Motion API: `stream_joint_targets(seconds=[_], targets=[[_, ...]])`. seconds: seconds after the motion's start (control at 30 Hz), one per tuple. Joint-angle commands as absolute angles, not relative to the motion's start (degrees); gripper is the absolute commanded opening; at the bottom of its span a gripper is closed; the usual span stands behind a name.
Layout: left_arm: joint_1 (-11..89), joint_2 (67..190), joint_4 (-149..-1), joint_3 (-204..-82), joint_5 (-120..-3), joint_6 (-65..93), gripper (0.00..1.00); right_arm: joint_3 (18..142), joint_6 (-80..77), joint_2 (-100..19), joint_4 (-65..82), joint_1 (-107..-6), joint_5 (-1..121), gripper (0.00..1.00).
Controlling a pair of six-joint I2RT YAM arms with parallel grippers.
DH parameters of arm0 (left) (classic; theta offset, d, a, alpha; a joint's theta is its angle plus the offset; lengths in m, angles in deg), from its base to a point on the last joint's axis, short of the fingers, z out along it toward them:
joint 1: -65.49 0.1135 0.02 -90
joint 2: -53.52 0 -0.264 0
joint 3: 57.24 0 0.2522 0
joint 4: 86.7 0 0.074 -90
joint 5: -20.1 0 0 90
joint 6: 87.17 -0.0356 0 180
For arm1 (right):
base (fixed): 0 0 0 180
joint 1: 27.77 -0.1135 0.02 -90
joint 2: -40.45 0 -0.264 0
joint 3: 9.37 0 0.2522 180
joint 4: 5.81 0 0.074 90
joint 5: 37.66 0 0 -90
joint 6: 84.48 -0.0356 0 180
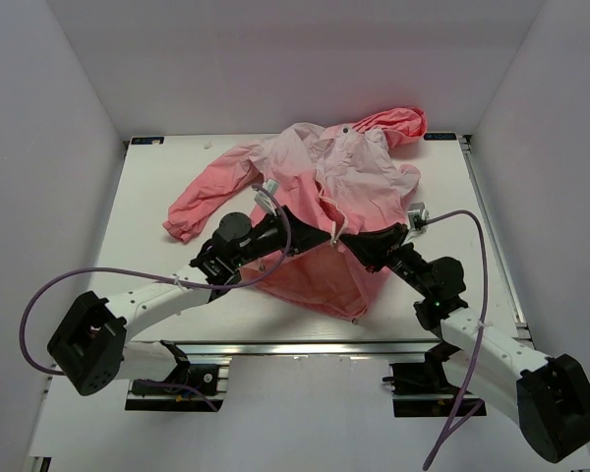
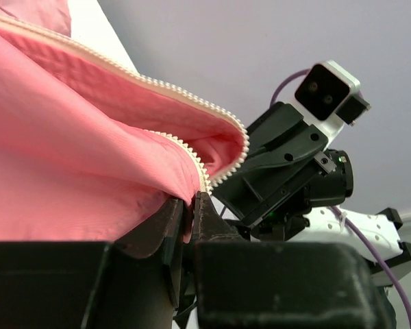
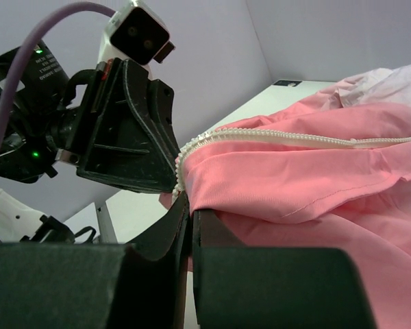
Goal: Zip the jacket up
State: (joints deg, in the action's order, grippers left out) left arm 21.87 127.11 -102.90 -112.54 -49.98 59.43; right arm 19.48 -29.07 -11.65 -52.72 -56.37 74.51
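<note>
The pink jacket [image 1: 324,187] lies on the white table [image 1: 157,197], hood at the far right, hem toward me. Its white zipper [image 1: 326,211] runs down the front and is open. My left gripper [image 1: 326,240] is shut on the jacket's left front edge, beside the zipper teeth [image 2: 212,175]. My right gripper [image 1: 346,239] is shut on the right front edge by its teeth [image 3: 181,168]. Both grippers face each other, nearly touching, and hold the fabric [image 2: 68,164] [image 3: 308,178] lifted off the table. The slider is hidden.
One sleeve [image 1: 202,202] stretches to the left on the table. White walls enclose the table at the left, back and right. Purple cables [image 1: 69,285] loop from both arms. The table's near edge [image 1: 305,344] lies just below the hem.
</note>
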Motion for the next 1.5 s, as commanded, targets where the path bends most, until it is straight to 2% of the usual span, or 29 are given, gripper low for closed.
stream_joint_targets(seconds=[0.0,0.3,0.67,1.13,1.47], targets=[[21.45,124.19,-101.34,-111.25,-51.61,59.35,0.00,20.12,-30.51,-8.60,-60.79,-56.51,74.92,0.00],[21.45,123.39,-102.82,-110.99,-51.10,57.15,0.00,24.42,-30.95,-9.29,-49.63,-56.51,75.19,0.00],[21.46,125.60,-103.79,-112.31,-47.67,56.36,0.00,25.13,-31.75,-11.32,-53.05,-56.51,73.78,0.00],[21.37,124.98,-92.02,-111.34,-51.18,46.96,0.00,34.53,-34.81,-10.27,-33.63,-55.46,64.65,0.00],[21.28,125.68,-87.88,-112.39,-50.39,44.49,0.00,36.82,-35.08,-9.91,-27.13,-53.17,66.92,0.00]])
